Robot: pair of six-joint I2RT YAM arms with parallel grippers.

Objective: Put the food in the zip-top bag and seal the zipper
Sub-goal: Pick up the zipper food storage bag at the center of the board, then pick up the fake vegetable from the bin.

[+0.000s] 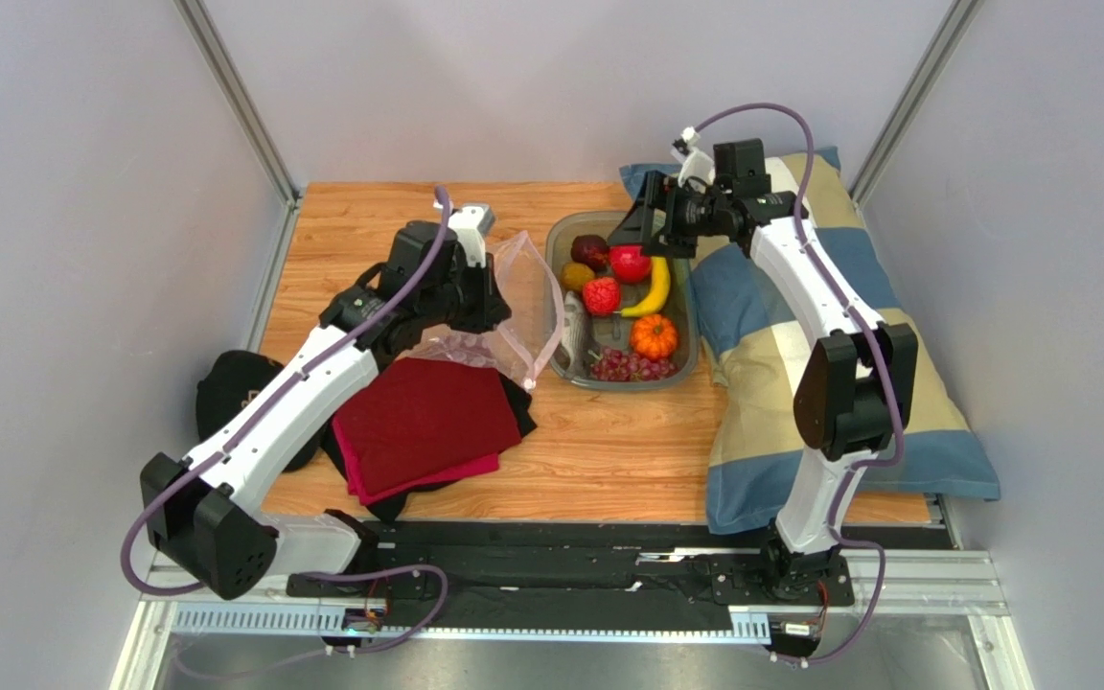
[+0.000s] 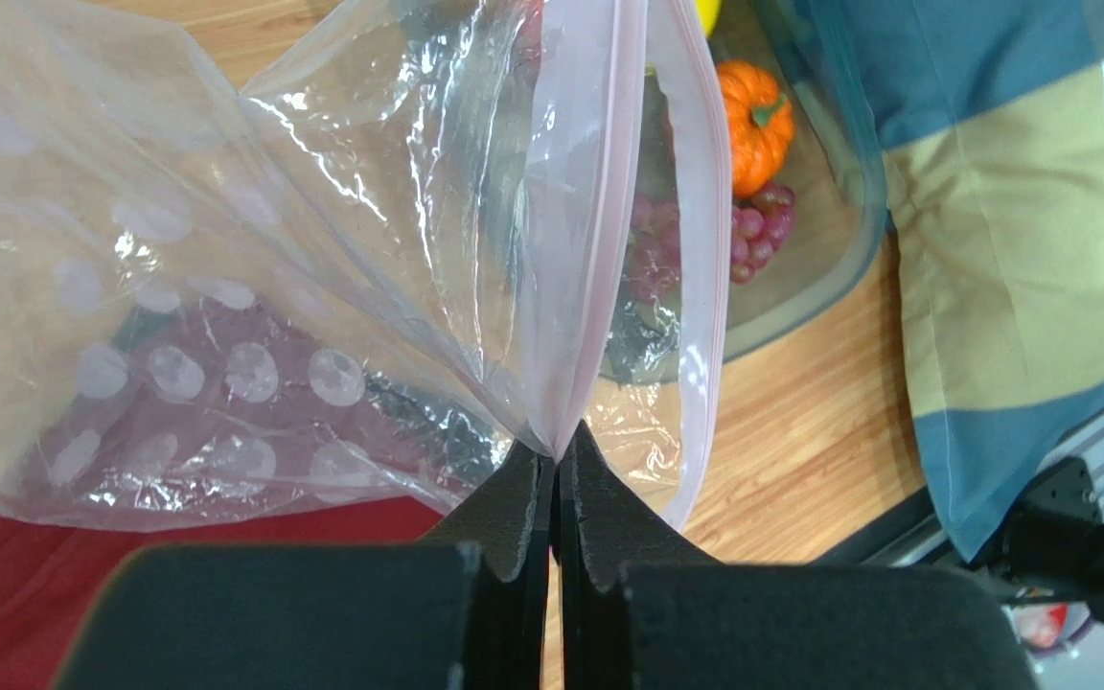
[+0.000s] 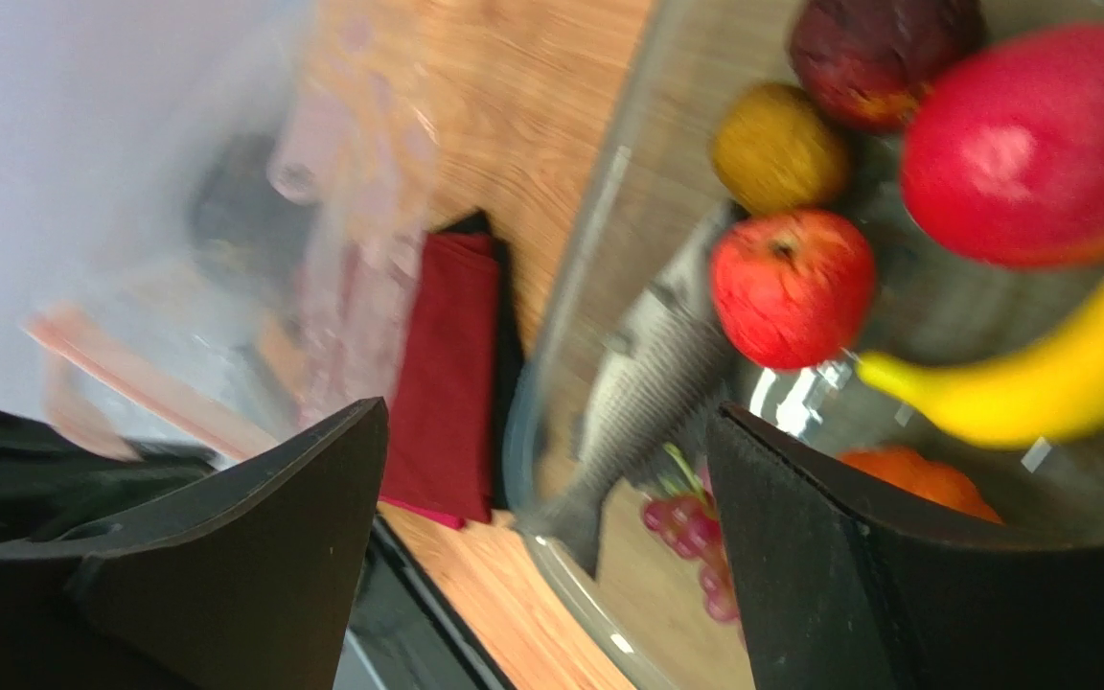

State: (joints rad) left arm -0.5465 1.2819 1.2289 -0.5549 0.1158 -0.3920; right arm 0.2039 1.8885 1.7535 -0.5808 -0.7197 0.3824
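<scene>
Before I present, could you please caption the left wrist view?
Left hand pinches the zip-top bag by its mouth; pumpkin and grapes beyond.

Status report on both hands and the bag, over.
Left hand shut on zip-top bag, mouth open. Right hand open above tub; food inside it. Nothing in the way.

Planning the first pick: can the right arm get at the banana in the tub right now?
Probably yes. The right gripper hangs open just above the far edge of the lidless tub, and the banana lies on top with nothing covering it.
</scene>
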